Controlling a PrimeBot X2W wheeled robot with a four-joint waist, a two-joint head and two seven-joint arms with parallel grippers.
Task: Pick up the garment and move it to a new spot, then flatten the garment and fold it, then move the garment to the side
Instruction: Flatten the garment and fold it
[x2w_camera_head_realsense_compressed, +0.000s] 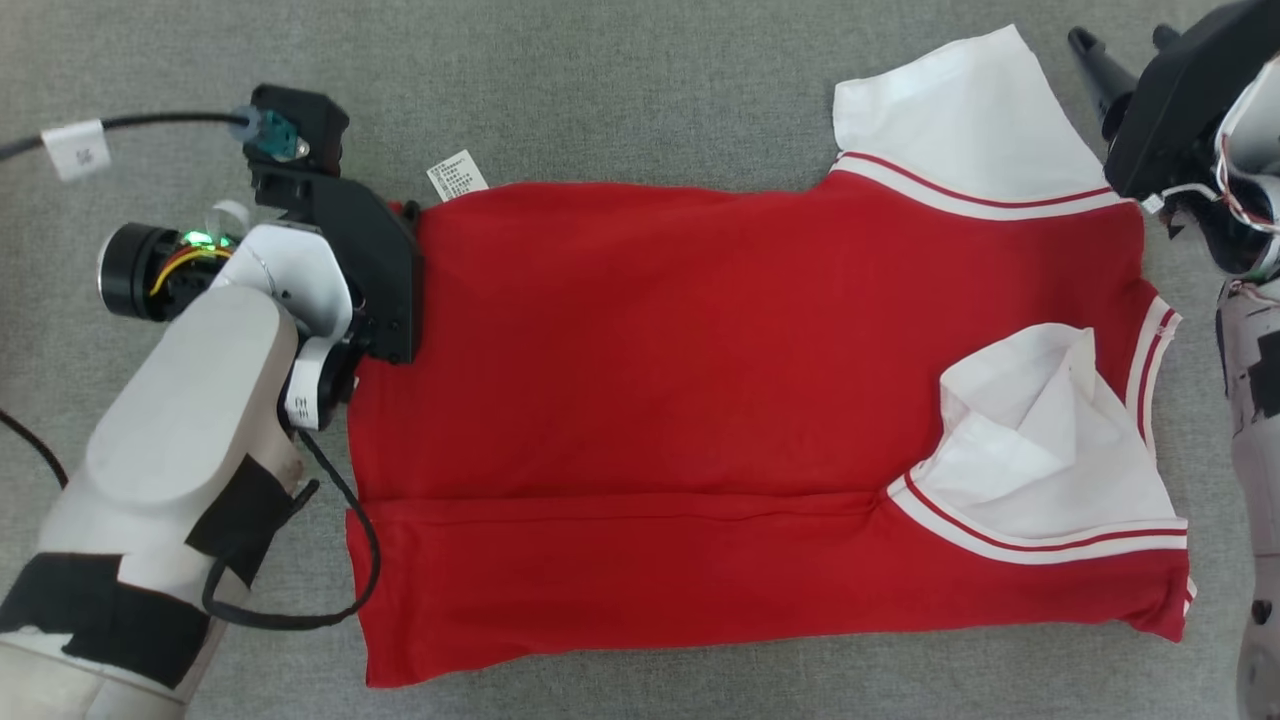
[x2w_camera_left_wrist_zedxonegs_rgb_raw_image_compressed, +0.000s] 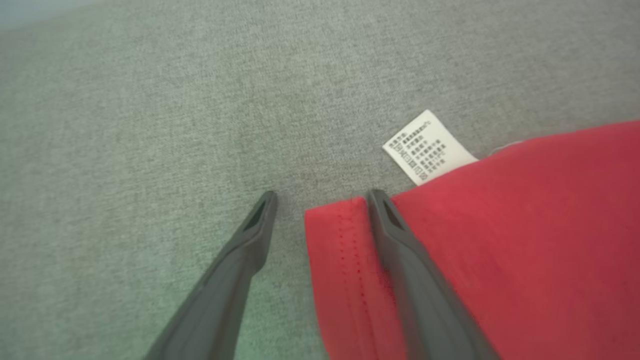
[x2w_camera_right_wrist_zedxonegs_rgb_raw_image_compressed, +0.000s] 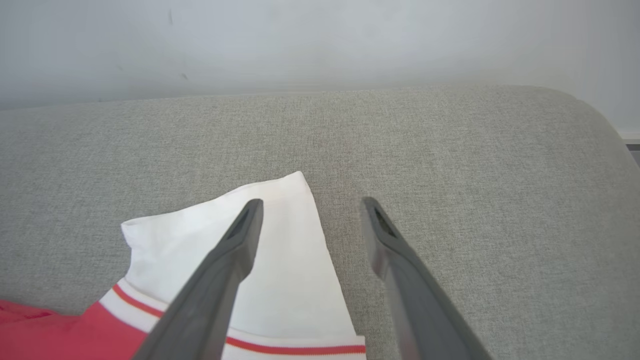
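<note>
**Operator:** Report the head view, surface first.

**Unit:** I see a grey upholstered surface (x2w_camera_head_realsense_compressed: 640, 90), flat, with a fine woven texture. The red shirt (x2w_camera_head_realsense_compressed: 650, 400) lies spread across it, hem toward my left arm (x2w_camera_head_realsense_compressed: 180, 420) and sleeves toward my right. The cloth is a matte knit. One lengthwise crease (x2w_camera_head_realsense_compressed: 620, 497) runs along the near part. The far white sleeve (x2w_camera_head_realsense_compressed: 960, 120) lies flat on the grey. The near white sleeve (x2w_camera_head_realsense_compressed: 1040, 450) is turned in over the red body and rumpled. Red-and-white striped trim (x2w_camera_head_realsense_compressed: 980, 200) borders both sleeves. A white care label (x2w_camera_head_realsense_compressed: 458, 177) projects from the far edge, near the hem.

**Operator:** Left wrist view.

**Unit:** My left gripper (x2w_camera_left_wrist_zedxonegs_rgb_raw_image_compressed: 322, 194) is released, fingers apart. One finger is over bare grey weave and the other over red cloth. The stitched hem corner (x2w_camera_left_wrist_zedxonegs_rgb_raw_image_compressed: 332, 215) sits between them. The care label, rectangular with printed lines, lies just beyond on the grey.

**Operator:** Right wrist view.

**Unit:** My right gripper (x2w_camera_right_wrist_zedxonegs_rgb_raw_image_compressed: 311, 201) is released, fingers wide, grasping nothing. One finger is over the far white sleeve and the other over grey weave. I cannot tell whether either finger touches. The surface ends in a rounded corner, and a plain pale wall (x2w_camera_right_wrist_zedxonegs_rgb_raw_image_compressed: 320, 40) stands behind it.
</note>
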